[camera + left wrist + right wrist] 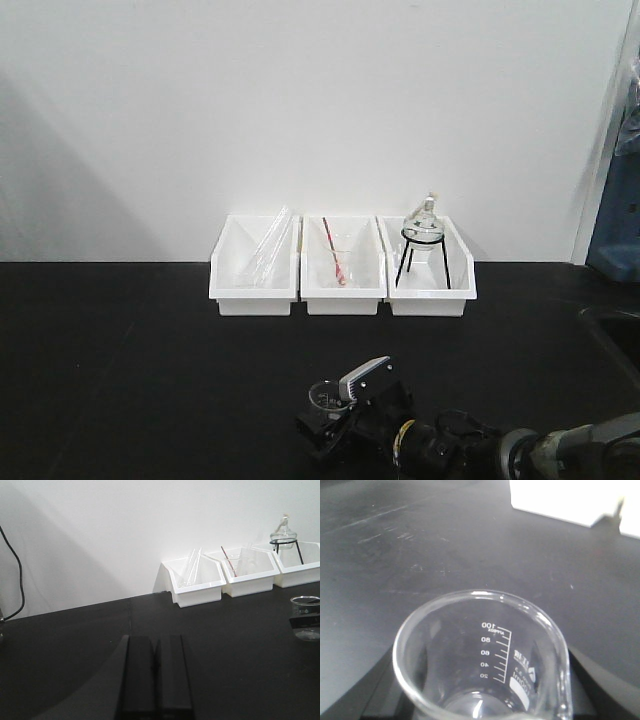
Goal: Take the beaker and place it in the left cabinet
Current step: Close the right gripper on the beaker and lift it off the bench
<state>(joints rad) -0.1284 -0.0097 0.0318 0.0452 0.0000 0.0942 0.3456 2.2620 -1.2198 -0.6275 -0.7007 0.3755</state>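
**Materials and shapes.** The counter was a matte black surface with faint pale scuffs, set against a plain white wall. The beaker was a small cylinder of clear glass with a rolled rim, a pour spout and white graduation marks numbered 20 to 100.

**Containers and contents.** Three white plastic bins were lined up side by side against the wall. Thin glass tubes were leaned slantwise in the left bin. A slim red rod was laid in the middle bin. A round-bottom flask was seated on a black tripod in the right bin. The beaker was seen to be empty.

**Arm and hand pose.** The right arm was extended low over the near edge of the counter from the lower right. The right hand was closed on the beaker, with a dark finger set against each side of the glass and the mouth turned upward. The beaker was held in front of the bins and well apart from them. Whether its base touched the counter could not be told. The left hand was held well above the counter, empty, with its two black fingers pressed flat together.
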